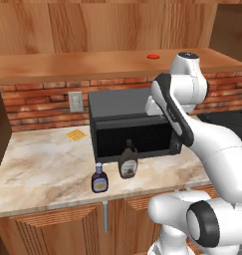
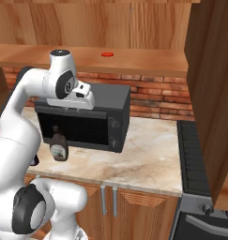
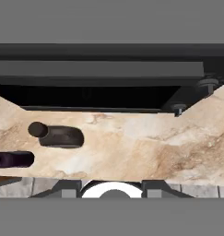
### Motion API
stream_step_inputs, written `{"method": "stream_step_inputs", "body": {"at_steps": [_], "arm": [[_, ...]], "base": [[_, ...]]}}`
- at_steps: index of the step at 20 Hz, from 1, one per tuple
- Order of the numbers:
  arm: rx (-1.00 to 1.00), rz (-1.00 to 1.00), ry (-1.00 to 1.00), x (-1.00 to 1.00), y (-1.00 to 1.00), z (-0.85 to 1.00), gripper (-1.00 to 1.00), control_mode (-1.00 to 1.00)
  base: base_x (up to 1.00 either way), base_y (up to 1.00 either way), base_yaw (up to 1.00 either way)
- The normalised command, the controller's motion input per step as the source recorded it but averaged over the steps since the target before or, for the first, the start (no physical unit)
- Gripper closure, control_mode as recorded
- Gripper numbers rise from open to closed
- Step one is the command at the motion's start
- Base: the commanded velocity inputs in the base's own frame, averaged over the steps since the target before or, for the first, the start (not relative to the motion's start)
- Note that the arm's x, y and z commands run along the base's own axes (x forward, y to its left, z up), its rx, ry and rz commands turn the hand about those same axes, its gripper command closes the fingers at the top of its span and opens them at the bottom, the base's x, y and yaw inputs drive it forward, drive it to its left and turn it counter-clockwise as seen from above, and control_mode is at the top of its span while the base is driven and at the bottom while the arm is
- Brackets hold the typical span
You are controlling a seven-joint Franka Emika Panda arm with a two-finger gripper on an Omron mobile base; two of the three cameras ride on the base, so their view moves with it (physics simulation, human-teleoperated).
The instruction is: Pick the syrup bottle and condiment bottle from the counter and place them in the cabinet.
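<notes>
Counter: marble top (image 1: 43,164) on wooden lower doors, brick wall behind; we saw it from both base cameras.
Jaws: we could not tell how they stood; the gripper (image 3: 111,188) showed just two dark tips at the lower edge of the hand view, holding nothing, above the marble.
Microwave: one black box (image 1: 130,122) stood directly under the hand, behind both bottles.
Syrup bottle: one (image 1: 128,160), upright at the microwave's front, near the counter edge.
Condiment bottle: one (image 1: 99,179), upright just beside the syrup bottle, nearer the edge, apart from it.
Cabinet: long shelf board (image 1: 92,64) above the microwave, wood-panel back.
Red disc: one (image 1: 153,57) lay on the shelf.
Outlet: one (image 1: 75,102) on the brick.
Yellow pad: one (image 1: 76,134) flat on the marble by the wall.
Stove: dark top (image 2: 195,154) at the counter's right end.
</notes>
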Motion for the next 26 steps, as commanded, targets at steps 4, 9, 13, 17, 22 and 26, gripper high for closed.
{"method": "stream_step_inputs", "body": {"at_steps": [4, 9, 13, 17, 22, 26], "arm": [[0.00, 0.00, -0.01, -0.18, 0.00, 0.00, -1.00, -1.00], [0.00, 0.02, -0.06, -0.54, 0.00, 0.00, -1.00, -1.00], [0.00, 0.06, -0.05, -0.58, 0.00, -0.07, -1.00, -1.00], [0.00, 0.06, 0.00, -0.48, 0.00, -0.21, -1.00, -1.00], [0.00, 0.10, 0.00, -0.39, 0.00, -0.29, -1.00, -1.00], [0.00, 0.17, 0.00, -0.19, 0.00, -0.31, -1.00, -1.00]], "base": [[0.00, 0.00, 0.00], [0.00, 0.00, 0.00], [0.00, 0.00, 0.00], [0.00, 0.00, 0.00], [0.00, 0.00, 0.00], [0.00, 0.00, 0.00]]}}
